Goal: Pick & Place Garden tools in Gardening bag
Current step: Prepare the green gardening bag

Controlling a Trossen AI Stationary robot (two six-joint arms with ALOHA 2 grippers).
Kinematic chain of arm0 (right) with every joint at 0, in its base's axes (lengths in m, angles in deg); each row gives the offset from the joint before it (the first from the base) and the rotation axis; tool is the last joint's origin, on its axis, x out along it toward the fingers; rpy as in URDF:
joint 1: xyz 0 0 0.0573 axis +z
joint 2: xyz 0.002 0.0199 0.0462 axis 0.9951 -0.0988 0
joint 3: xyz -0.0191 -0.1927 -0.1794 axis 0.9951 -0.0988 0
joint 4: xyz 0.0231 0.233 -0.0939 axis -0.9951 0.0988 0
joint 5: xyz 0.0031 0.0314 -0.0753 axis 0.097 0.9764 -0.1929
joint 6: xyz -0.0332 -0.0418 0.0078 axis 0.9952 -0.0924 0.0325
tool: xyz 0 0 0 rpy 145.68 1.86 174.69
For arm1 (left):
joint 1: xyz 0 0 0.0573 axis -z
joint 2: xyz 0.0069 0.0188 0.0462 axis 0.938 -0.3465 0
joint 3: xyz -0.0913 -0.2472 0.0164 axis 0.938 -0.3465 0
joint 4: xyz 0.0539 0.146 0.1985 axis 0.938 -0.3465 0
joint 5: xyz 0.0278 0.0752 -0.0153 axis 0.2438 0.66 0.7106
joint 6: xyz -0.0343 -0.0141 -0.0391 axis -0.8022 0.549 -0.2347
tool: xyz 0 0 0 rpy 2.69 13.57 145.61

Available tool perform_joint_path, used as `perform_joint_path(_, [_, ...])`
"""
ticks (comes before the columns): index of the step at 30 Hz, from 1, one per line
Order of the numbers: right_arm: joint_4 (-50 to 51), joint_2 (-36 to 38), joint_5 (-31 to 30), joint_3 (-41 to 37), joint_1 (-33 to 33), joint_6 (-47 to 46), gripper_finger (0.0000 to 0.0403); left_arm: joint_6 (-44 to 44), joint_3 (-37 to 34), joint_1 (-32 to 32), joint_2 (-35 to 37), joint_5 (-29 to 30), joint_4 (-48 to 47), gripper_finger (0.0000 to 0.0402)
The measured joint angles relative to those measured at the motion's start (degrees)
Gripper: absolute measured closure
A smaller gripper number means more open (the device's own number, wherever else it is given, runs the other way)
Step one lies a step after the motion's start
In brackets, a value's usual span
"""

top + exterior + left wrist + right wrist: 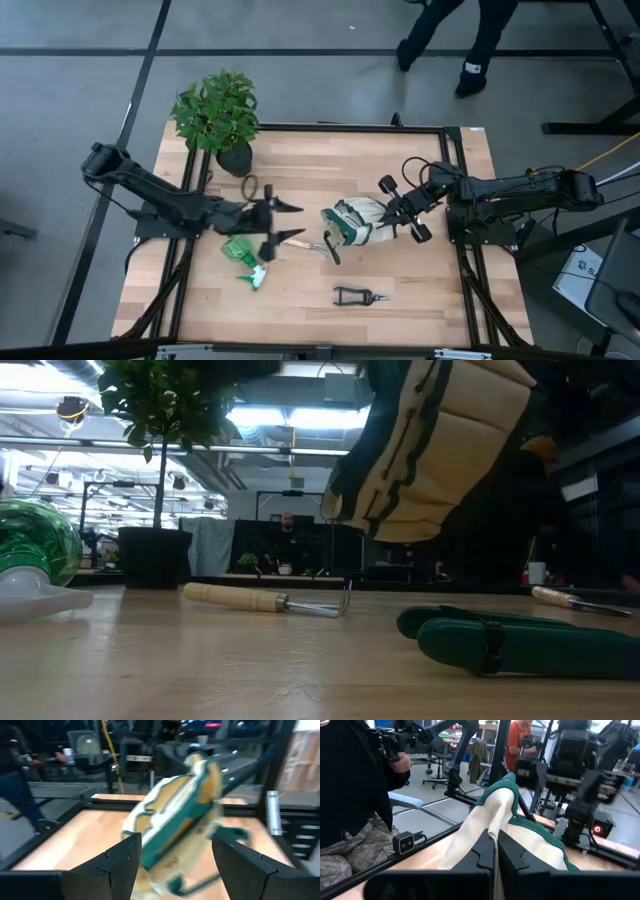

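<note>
Right gripper [496,851] is pinched shut on the gardening bag [358,222], holding it tilted off the table. Left gripper [281,224], fingers spread and empty, faces the bag's mouth. Rake [303,243] lies just beside the bag, nearest the left gripper.

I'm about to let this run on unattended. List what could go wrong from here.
1. The right gripper holds the gardening bag by a pinch of fabric alone, lifted off the table; it hangs tilted and could slip or swing.
2. The left gripper is open and empty, with the bag looking blurred ahead of it, so a reach for it may miss.
3. The rake, the pruning shears and the green pieces lie on the table, so nothing is packed yet.
</note>
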Motion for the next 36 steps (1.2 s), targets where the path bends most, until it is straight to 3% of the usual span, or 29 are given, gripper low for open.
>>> perform_joint_path(8, [-2.69,0.00,0.00,0.00,1.01,0.09,0.0401,7.60,13.26,-5.19,-11.03,-3.63,-13.39,0.0162])
perform_joint_path(13, [-6.33,0.00,1.31,0.00,1.37,0.11,0.0401,11.49,17.70,-5.79,-15.76,-3.58,-17.69,0.0162])
perform_joint_path(28, [-11.73,0.00,3.05,0.00,1.37,0.11,0.0401,16.60,18.62,-6.56,-19.78,2.69,-12.30,0.0162])
perform_joint_path(36, [-12.39,0.00,3.04,0.00,2.61,0.11,0.0401,16.92,18.62,-6.56,-19.78,2.35,-10.67,0.0162])
